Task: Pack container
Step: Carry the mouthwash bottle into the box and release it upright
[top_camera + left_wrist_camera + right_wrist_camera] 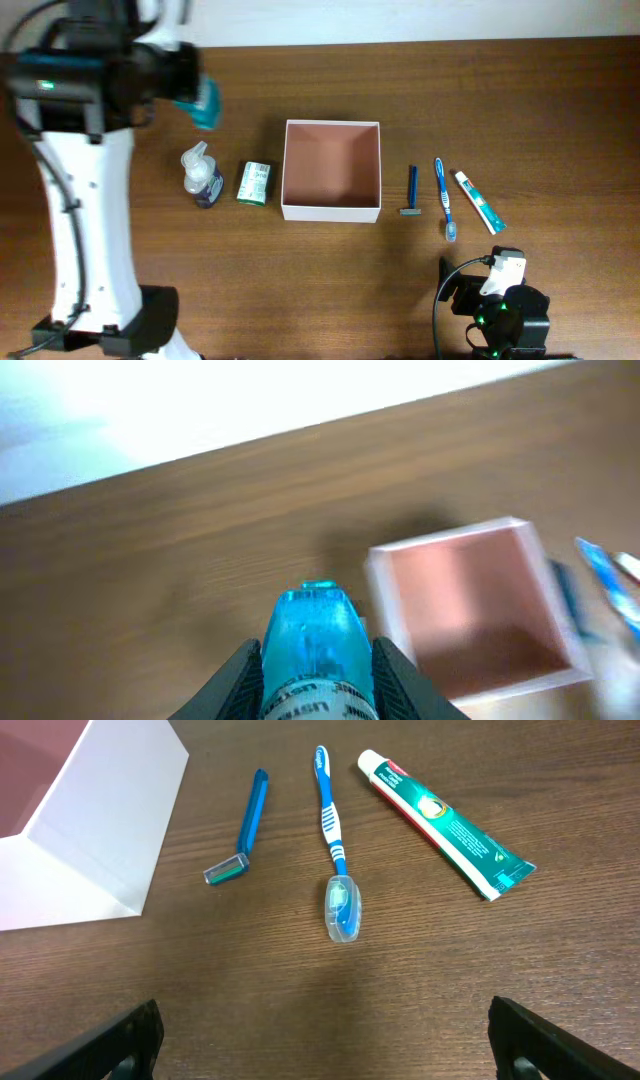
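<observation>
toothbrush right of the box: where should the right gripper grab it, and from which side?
Mid-handle on the toothbrush, right gripper straight down from above, closing across the narrow width. It lies flat, so there's no way under it; the capped head at the near end is bulkier. The razor and toothpaste lie apart on either side, likely leaving finger room.

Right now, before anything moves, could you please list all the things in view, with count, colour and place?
container: 1, white outside, reddish-brown inside, table centre, empty
packet: 1, green-white, left of container
pump bottle: 1, clear bluish, left of packet
razor: 1, blue, right of container
toothbrush: 1, blue-white, right of razor
toothpaste: 1, white-green, rightmost
blue bottle: 1, in left gripper
table: 1, brown wood
left gripper: shut on blue bottle
right gripper: open, near toothbrush
</observation>
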### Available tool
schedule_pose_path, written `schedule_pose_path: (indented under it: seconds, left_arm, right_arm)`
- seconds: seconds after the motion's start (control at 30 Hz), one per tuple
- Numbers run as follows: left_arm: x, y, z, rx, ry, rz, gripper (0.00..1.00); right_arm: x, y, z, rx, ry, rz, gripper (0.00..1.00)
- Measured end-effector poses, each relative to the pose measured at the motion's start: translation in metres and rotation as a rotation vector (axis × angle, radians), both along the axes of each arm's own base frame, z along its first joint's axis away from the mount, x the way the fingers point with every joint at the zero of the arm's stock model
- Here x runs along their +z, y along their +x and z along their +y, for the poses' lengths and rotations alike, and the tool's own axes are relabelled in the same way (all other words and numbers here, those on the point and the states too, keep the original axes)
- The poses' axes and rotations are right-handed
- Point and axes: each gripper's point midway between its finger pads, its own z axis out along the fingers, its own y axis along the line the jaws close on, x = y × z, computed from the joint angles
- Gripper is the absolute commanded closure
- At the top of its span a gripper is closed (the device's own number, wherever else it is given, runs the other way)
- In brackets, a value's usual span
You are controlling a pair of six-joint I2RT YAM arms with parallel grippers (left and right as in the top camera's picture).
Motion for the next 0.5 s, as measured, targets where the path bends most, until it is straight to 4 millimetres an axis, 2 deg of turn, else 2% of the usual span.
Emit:
schedule_pose_path:
  seconds: [0.13,0.2,0.33,0.47,0.5]
  left_arm:
    - [-0.024,-0.001,-0.075,-0.144,-0.045,0.055,0.99]
    - [-0.044,0.004,-0.098,-0.169,-0.049,0.093,0.99]
    - [-0.111,0.02,-0.139,-0.191,-0.035,0.227,1.0]
    - [-0.197,0.032,-0.173,-0.196,0.006,0.383,0.99]
    - [-0.225,0.033,-0.181,-0.198,0.024,0.431,0.99]
  right_arm:
    - [0.0,0.0,0.0,0.0,0.0,0.0,0.01]
    - [0.0,0.0,0.0,0.0,0.0,0.0,0.01]
    - [0.0,0.0,0.0,0.0,0.0,0.0,0.01]
    - [0.0,0.0,0.0,0.0,0.0,0.0,0.01]
    - [0.0,0.0,0.0,0.0,0.0,0.0,0.01]
